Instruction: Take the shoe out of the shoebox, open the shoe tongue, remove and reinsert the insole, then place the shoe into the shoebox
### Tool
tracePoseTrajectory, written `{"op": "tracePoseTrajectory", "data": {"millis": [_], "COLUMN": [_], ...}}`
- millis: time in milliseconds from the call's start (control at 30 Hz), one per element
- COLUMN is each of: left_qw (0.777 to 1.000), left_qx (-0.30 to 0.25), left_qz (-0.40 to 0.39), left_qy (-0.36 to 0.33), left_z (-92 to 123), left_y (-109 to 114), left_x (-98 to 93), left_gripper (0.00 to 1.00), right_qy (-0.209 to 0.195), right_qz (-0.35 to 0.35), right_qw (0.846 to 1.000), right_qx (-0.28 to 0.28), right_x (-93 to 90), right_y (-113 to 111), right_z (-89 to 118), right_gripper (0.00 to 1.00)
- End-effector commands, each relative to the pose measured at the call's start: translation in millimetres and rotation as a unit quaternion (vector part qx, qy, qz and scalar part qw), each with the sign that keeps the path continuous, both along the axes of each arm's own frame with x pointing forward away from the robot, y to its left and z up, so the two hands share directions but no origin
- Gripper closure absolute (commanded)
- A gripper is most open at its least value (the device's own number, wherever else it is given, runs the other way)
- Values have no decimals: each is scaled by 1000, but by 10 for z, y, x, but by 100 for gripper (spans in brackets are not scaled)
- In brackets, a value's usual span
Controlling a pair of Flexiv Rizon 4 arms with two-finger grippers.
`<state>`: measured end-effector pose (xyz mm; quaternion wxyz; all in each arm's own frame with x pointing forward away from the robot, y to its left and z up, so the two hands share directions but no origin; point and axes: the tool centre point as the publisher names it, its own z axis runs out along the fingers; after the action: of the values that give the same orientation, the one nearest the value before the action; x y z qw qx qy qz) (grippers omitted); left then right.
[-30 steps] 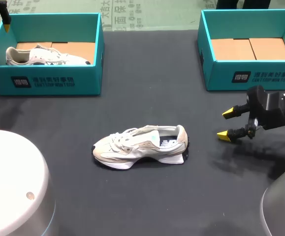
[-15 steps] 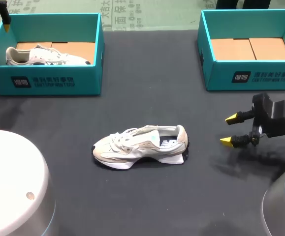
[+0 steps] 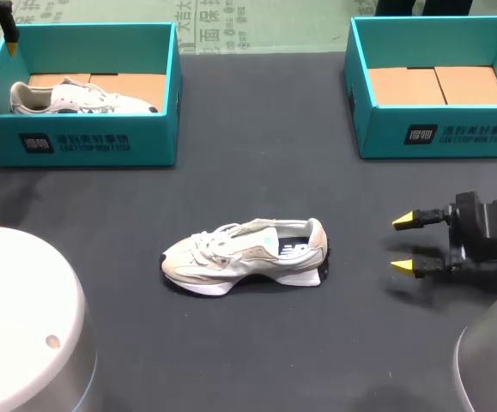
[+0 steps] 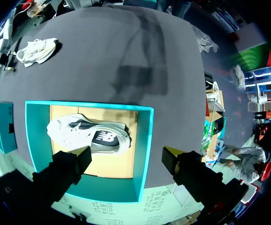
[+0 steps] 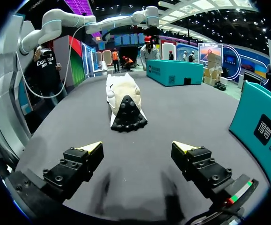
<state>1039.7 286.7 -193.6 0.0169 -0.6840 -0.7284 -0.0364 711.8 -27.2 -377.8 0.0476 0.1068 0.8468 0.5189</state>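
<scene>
Sneaker [image 3: 244, 255] out, jaws empty

Head view: it sits on its sole mid-table, collar up, so you can reach the tongue. Left wrist view: left gripper [image 4: 127, 152] hangs open over the left shoebox [image 4: 147, 136], parked clear. Right wrist view: right gripper [image 5: 137, 146] gapes, facing its heel, well apart.

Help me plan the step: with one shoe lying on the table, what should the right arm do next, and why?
Probably ease the right gripper toward the shoe: its fingers are open and empty, the shoe's heel faces them, and bare table lies between.

Shoe [image 3: 246, 256] on dark table [image 3: 257, 172], spread-fingered right tool [image 3: 403, 245] well apart.
</scene>
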Motion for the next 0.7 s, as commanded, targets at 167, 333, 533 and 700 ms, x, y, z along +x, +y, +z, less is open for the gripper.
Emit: {"op": "tracePoseTrajectory", "data": {"millis": [167, 333, 533, 700], "left_qw": [1000, 1000, 1000, 1000], "left_qx": [1, 1, 1, 1], "left_qz": [0, 0, 0, 0], "left_qy": [-1, -1, -1, -1], "left_z": [3, 3, 3, 3], "left_y": [1, 1, 1, 1], "left_x": [-10, -10, -10, -10], "left_gripper": [0, 0, 0, 0], "right_qy": [-10, -14, 1, 18], "right_qz": [5, 0, -6, 2], "right_qw": [1000, 1000, 1000, 1000], "right_qx": [-1, 1, 8, -14], "right_x": [23, 31, 50, 50], "right_y": [166, 232, 299, 300], "right_z": [-78, -90, -138, -134], "right_gripper": [0, 0, 0, 0]}}
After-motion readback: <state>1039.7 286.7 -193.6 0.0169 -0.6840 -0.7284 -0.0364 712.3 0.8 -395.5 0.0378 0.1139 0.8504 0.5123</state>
